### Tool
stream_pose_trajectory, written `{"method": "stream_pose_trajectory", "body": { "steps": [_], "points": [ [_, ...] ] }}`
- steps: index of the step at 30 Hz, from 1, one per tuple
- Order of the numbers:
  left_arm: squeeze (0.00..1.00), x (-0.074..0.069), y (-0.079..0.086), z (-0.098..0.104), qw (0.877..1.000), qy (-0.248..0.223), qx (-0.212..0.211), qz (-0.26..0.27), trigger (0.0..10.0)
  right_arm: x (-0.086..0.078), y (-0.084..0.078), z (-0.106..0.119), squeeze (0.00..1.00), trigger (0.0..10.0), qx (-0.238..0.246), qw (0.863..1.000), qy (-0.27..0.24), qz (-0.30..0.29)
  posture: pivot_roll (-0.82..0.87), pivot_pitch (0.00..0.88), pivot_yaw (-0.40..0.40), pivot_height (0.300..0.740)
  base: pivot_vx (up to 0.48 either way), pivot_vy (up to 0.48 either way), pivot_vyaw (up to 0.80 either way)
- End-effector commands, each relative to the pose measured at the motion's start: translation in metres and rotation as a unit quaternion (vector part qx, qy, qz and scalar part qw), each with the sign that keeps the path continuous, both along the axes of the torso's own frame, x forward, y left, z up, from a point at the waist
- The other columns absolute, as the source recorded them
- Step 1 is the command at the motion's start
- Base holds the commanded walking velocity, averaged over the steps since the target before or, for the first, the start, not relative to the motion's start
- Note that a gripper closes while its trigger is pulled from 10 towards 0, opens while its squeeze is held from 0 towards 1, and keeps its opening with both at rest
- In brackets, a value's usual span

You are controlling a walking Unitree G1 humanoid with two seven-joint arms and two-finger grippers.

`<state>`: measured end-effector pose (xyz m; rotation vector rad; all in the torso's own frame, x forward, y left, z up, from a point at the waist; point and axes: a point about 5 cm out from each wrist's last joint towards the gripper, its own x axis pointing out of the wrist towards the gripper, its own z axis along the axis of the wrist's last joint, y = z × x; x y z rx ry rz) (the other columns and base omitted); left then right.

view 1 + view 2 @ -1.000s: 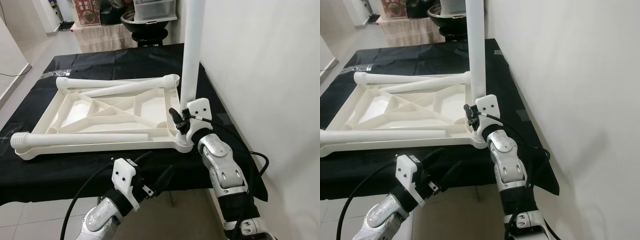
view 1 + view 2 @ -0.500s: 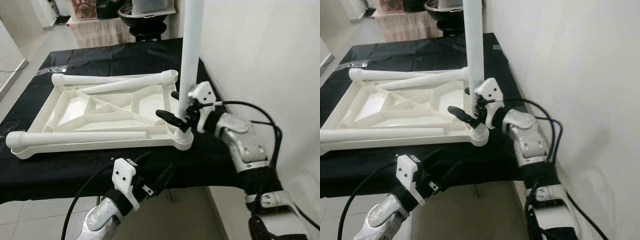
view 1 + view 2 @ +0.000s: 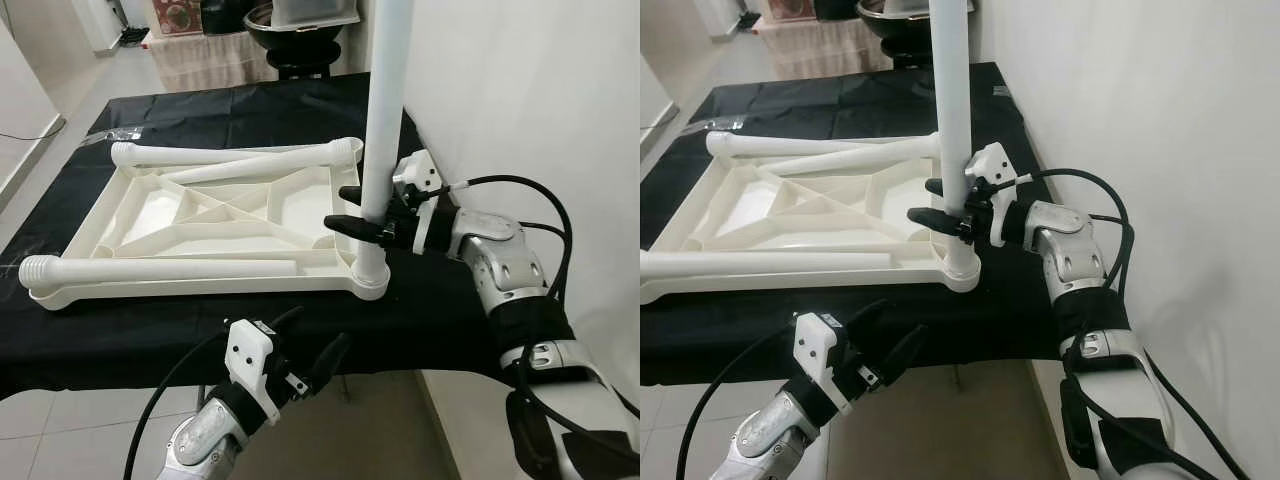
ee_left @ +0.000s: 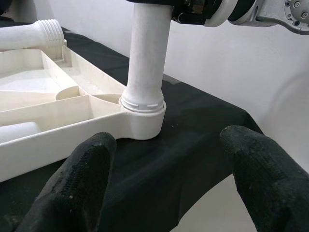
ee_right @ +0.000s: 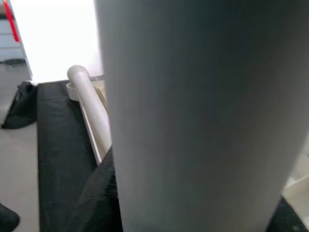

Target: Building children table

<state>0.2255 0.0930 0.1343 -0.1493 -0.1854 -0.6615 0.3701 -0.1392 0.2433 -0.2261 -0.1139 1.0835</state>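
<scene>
White moulded plastic table frame (image 3: 200, 220) lies upside-down on the black-draped tabletop (image 3: 120, 340); looks light, stiff, a bit slick; left end effector (image 3: 310, 365) hangs open, empty; right end effector (image 3: 362, 212) clamps the upright leg (image 3: 383, 120) low, sensible spot; leg's top is cut off.

Tabletop (image 3: 200, 235): laid upside down on the cloth-covered table (image 3: 440, 310). Upright leg (image 3: 383, 120): seated in the tabletop's near right corner socket. Loose legs (image 3: 160, 272): laid along the near and far edges. Wall (image 3: 530, 90): to the right.
</scene>
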Motion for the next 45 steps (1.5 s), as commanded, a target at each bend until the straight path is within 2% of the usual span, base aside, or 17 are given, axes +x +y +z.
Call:
{"method": "stream_pose_trajectory", "body": {
  "steps": [1,10,11,12,13,15,16,19,21,25,26,27,31,32,38,39,45],
  "points": [
    [0.00,-0.002,0.000,-0.001,1.000,0.002,0.001,0.002,10.0,-0.003,0.005,-0.005,0.00,0.0,-0.001,1.000,0.003,0.022,0.06,0.143,0.020,0.740,0.000,0.000,0.00],
    [0.00,-0.001,0.001,0.000,1.000,0.000,-0.002,0.003,10.0,-0.019,-0.022,-0.041,0.00,0.0,0.019,0.993,0.037,-0.112,0.03,0.159,0.018,0.740,0.000,0.000,0.00],
    [0.00,-0.001,0.002,0.001,1.000,0.000,-0.001,0.003,10.0,-0.026,-0.022,-0.054,0.00,0.0,0.017,0.985,0.049,-0.164,0.03,0.159,0.016,0.740,0.000,0.000,0.00],
    [0.00,-0.001,0.003,0.001,1.000,0.000,-0.001,0.004,10.0,-0.028,-0.029,-0.072,0.00,0.0,0.024,0.931,0.061,-0.358,0.03,0.157,0.015,0.740,0.000,0.000,0.00],
    [0.00,-0.001,0.004,0.001,1.000,0.000,-0.001,0.003,10.0,-0.041,-0.018,-0.088,0.00,0.0,0.027,0.908,0.078,-0.410,0.02,0.163,0.024,0.740,0.000,0.000,0.00],
    [0.00,-0.001,0.004,0.001,1.000,0.000,-0.001,0.003,10.0,-0.041,-0.018,-0.088,0.00,0.0,0.027,0.908,0.078,-0.410,0.02,0.163,0.024,0.740,0.000,0.000,0.00],
    [0.00,0.000,0.004,0.002,1.000,0.000,0.000,0.003,10.0,-0.050,-0.009,-0.096,0.00,0.0,0.031,0.895,0.090,-0.437,0.03,0.160,0.025,0.740,0.000,0.000,0.00],
    [0.00,0.000,0.004,0.001,1.000,0.000,0.000,0.003,10.0,-0.053,0.004,-0.098,0.00,0.0,0.032,0.897,0.088,-0.432,0.03,0.159,0.038,0.740,0.000,0.000,0.00],
    [0.00,0.001,0.004,0.001,1.000,0.000,0.003,0.002,10.0,-0.039,0.028,-0.091,0.00,0.0,0.037,0.922,0.067,-0.380,0.05,0.154,0.025,0.740,0.000,0.000,0.00],
    [0.00,0.001,0.004,0.001,1.000,-0.001,0.002,0.004,10.0,-0.028,0.035,-0.083,0.00,0.0,0.040,0.929,0.048,-0.366,0.04,0.153,0.019,0.740,0.000,0.000,0.00],
    [0.00,0.001,0.005,0.001,1.000,-0.001,0.001,0.006,10.0,-0.026,0.035,-0.080,0.00,1.9,0.039,0.931,0.043,-0.361,0.05,0.152,0.018,0.740,0.000,0.000,0.00],
    [0.00,0.001,0.005,0.001,1.000,-0.001,0.001,0.008,10.0,-0.023,0.035,-0.078,0.00,10.0,0.032,0.933,0.042,-0.357,0.05,0.152,0.016,0.740,0.000,0.000,0.00],
    [0.00,0.002,0.004,0.001,1.000,-0.001,0.001,0.008,10.0,-0.022,0.036,-0.071,0.00,10.0,0.021,0.945,0.038,-0.324,0.04,0.150,0.021,0.740,0.000,0.000,0.00],
    [0.00,0.002,0.004,0.001,1.000,-0.001,0.001,0.007,10.0,-0.023,0.036,-0.067,1.00,10.0,0.022,0.946,0.035,-0.323,0.04,0.148,0.022,0.740,0.000,0.000,0.00],
    [0.00,0.002,0.002,0.001,1.000,-0.001,0.000,0.005,10.0,-0.014,0.034,-0.048,1.00,10.0,0.039,0.966,0.022,-0.255,0.04,0.145,0.019,0.740,0.000,0.000,0.00],
    [0.00,0.003,0.002,0.001,1.000,-0.001,-0.001,0.005,10.0,-0.012,0.034,-0.041,0.05,10.0,0.041,0.977,0.015,-0.208,0.04,0.145,0.017,0.740,0.000,0.000,0.00],
    [0.00,0.003,0.001,0.000,1.000,-0.001,0.000,0.006,10.0,-0.010,0.021,-0.022,0.00,10.0,-0.020,0.999,-0.014,-0.041,0.05,0.142,0.018,0.740,0.000,0.000,0.00]
  ]
}}
